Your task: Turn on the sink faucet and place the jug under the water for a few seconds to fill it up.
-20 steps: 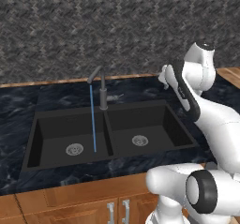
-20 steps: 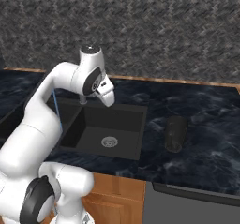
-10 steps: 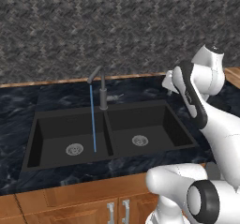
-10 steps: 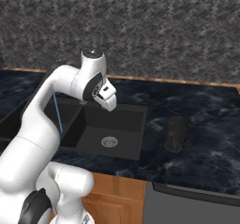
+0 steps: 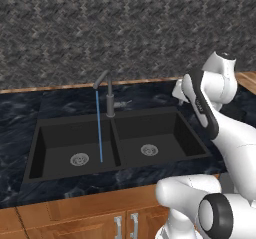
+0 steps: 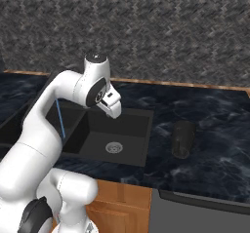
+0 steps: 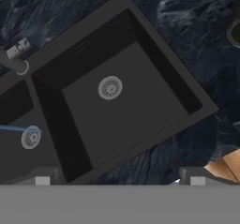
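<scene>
Now water (image 5: 99, 128) runs from sink faucet (image 5: 107, 94) into the left basin: step 1 done. My gripper (image 6: 113, 111) hangs wide open, empty, over the sink (image 6: 141, 154). Next: reach right to the jug (image 6: 183, 138) upright on the counter (image 6: 215, 144).

So the arm (image 6: 53, 105) is all glossy white shells, chunky and rounded, kind of tube-shaped links with bulbous joints. Each joint has a grey round cap ringed in black, like the one at 5 o'clock in the left base view. A black strip runs along one upper link. The hand block (image 6: 111, 105) is white and boxy.
</scene>
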